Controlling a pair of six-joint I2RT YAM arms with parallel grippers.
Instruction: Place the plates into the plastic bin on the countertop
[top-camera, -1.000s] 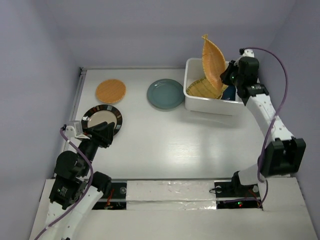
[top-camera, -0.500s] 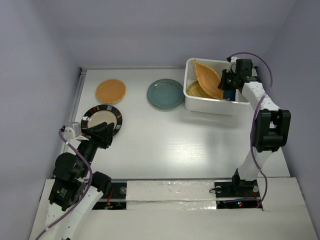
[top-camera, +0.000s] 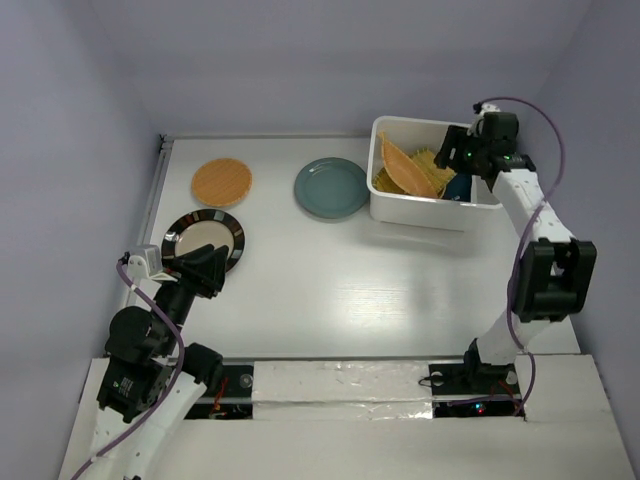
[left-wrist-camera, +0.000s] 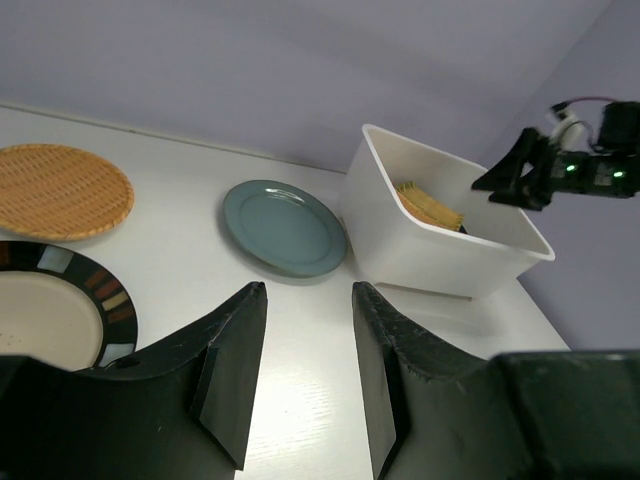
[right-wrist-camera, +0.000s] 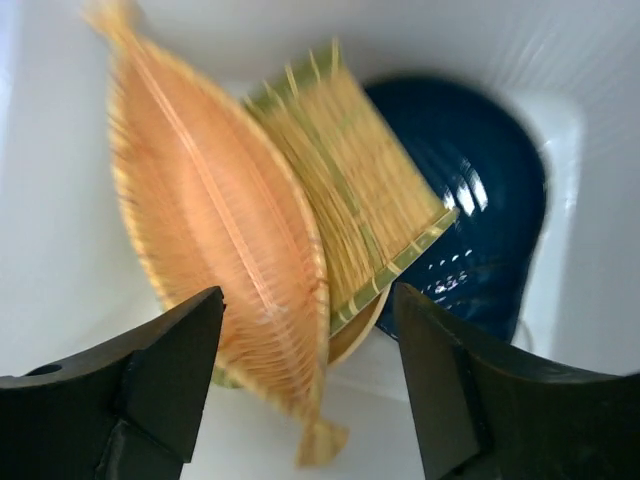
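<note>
And it's down! A second ago the orange leaf plate (top-camera: 405, 168) stands upright above the plastic bin (top-camera: 420, 214); now it lies inside, leaning on the ribbed yellow oblong (right-wrist-camera: 350, 200), with the dark blue plate (right-wrist-camera: 470, 200) to its right. The right gripper (top-camera: 462, 157) hangs over it with jaws wide, holding nothing. That looks like a release.

Its long axis runs diagonally: one tip to the bin's far-left corner, the other towards the near wall.

Three remain on the countertop (top-camera: 350, 280): round orange plate (top-camera: 221, 182), grey-teal plate (top-camera: 331, 188), black-rimmed cream plate (top-camera: 204, 240). The left gripper (left-wrist-camera: 300, 300) waits beside that last one, parted and empty.
</note>
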